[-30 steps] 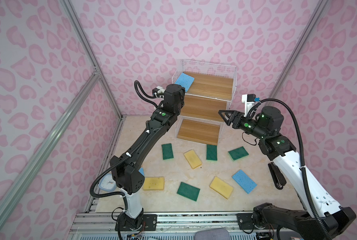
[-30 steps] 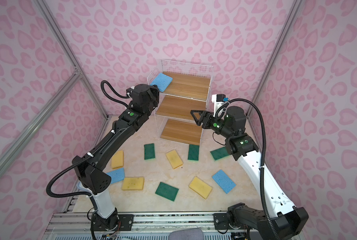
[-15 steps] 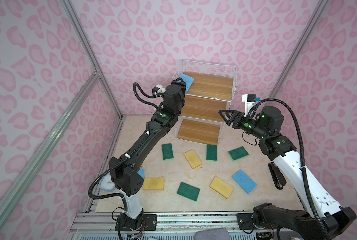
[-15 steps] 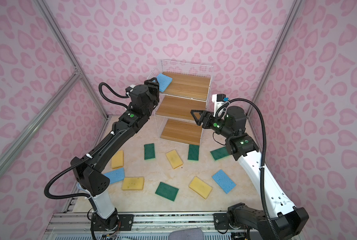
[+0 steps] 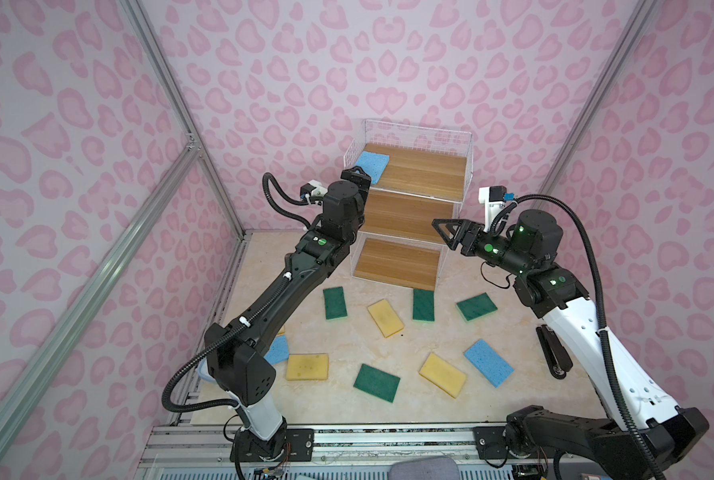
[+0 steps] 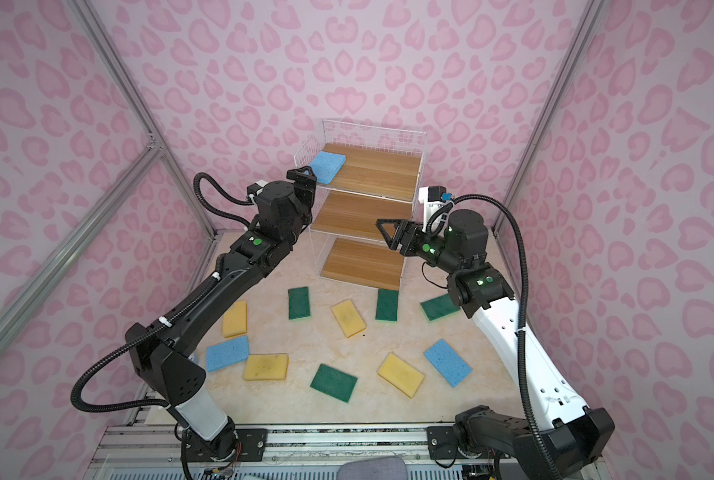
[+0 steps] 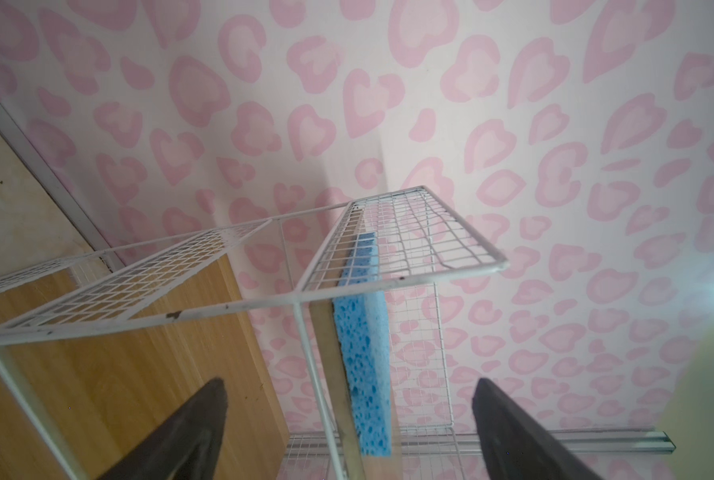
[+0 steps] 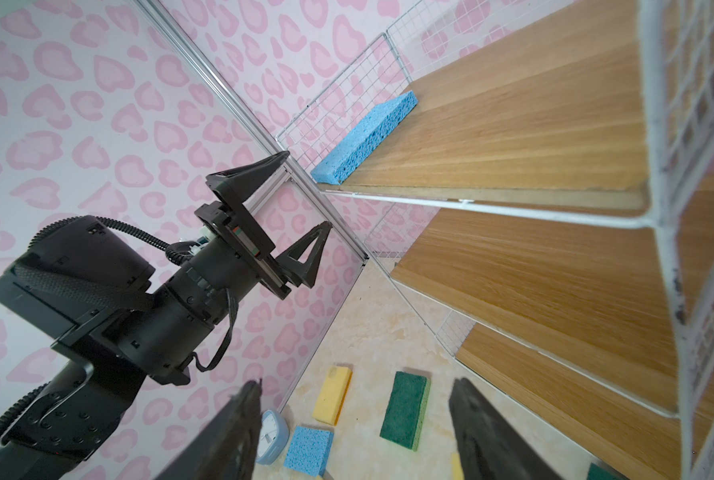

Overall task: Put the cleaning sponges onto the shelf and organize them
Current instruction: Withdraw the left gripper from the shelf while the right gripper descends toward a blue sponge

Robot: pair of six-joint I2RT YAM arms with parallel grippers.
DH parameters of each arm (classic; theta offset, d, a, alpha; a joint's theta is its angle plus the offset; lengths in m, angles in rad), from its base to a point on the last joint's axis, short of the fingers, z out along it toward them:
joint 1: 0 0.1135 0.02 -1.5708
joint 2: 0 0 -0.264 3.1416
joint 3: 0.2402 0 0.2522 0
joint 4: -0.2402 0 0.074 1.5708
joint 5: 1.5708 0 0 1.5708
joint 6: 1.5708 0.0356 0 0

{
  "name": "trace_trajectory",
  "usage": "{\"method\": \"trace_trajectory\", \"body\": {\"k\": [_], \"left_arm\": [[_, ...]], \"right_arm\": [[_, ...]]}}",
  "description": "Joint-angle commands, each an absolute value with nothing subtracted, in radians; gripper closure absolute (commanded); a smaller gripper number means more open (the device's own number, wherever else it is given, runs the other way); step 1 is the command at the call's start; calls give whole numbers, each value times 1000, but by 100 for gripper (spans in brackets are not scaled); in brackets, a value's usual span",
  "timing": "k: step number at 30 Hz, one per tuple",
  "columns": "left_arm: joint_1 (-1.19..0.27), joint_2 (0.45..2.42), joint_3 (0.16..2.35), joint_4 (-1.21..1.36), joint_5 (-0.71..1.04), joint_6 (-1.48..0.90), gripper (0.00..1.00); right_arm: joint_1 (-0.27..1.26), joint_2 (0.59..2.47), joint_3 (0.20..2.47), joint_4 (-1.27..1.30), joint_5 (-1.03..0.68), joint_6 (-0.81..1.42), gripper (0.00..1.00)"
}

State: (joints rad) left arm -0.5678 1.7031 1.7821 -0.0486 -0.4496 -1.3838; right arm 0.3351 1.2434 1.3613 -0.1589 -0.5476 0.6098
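Left wrist view shows the left gripper (image 7: 347, 384) with its jaws spread wide, gripping nothing, just short of a blue sponge (image 7: 361, 353). The sponge lies flat on the top board of the shelf (image 7: 401, 272), at the left front corner along the wire side. In both top views the right gripper (image 5: 446, 232), jaws apart and empty, hovers beside the middle board. Ten other sponges (image 6: 348, 318) lie scattered on the floor (image 6: 388, 340) in front.
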Motion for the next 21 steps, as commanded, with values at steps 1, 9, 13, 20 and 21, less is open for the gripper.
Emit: {"method": "trace_trajectory", "body": {"k": [1, 9, 13, 20, 21], "left_arm": [[-566, 1660, 1761, -32, -475, -1321, 9], [-566, 1543, 1655, -42, -463, -1125, 5], [-565, 1449, 1541, -56, -460, -990, 0], [-564, 1277, 1353, -123, -379, -796, 3], [-564, 1254, 1307, -121, -364, -769, 3]], "right_arm": [[343, 1251, 1372, -153, -548, 599, 27], [356, 1246, 1387, -175, -548, 579, 26], [374, 1224, 1378, -228, -518, 543, 26], [478, 1213, 1356, -344, -418, 461, 27], [489, 1210, 1350, -354, -408, 457, 27]]}}
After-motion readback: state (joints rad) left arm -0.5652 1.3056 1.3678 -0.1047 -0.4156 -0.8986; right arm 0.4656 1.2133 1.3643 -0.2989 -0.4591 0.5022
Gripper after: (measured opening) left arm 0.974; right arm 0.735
